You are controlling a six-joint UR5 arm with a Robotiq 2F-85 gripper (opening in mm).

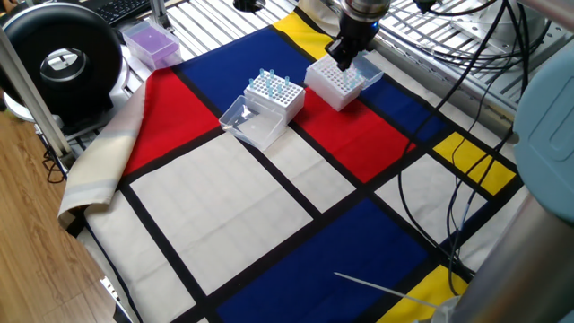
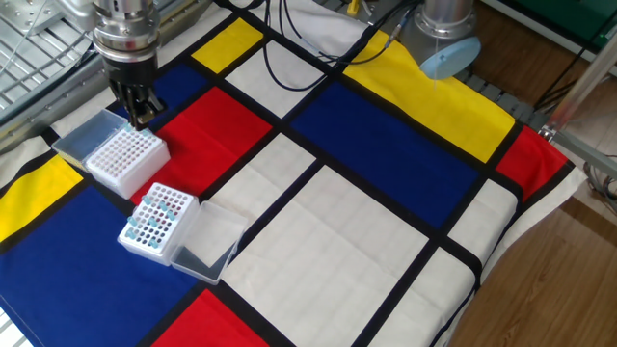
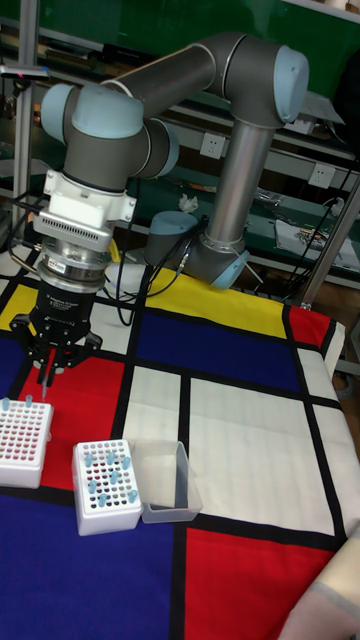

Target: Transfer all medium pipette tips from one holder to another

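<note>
The tall fixed view shows the tool [image 3: 46, 378] above the far rack [image 3: 22, 444], fingers together, possibly pinching one tip. Most medium pipette tips [image 3: 103, 470] are seated in the near rack [image 3: 108, 488]. Light, slippery cones; best gripped at the collar.

Tool [image 2: 138, 114] hangs over far corner of white perforated box [image 2: 123, 160]. Second box [image 2: 157, 224] nearer, holding medium pipette tips [image 2: 154, 218], clear lid [image 2: 205, 244] open beside.

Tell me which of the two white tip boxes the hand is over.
The hand hangs above the nearly empty tip box beside the yellow patch, not the tip-filled box with the clear lid lying open.
</note>
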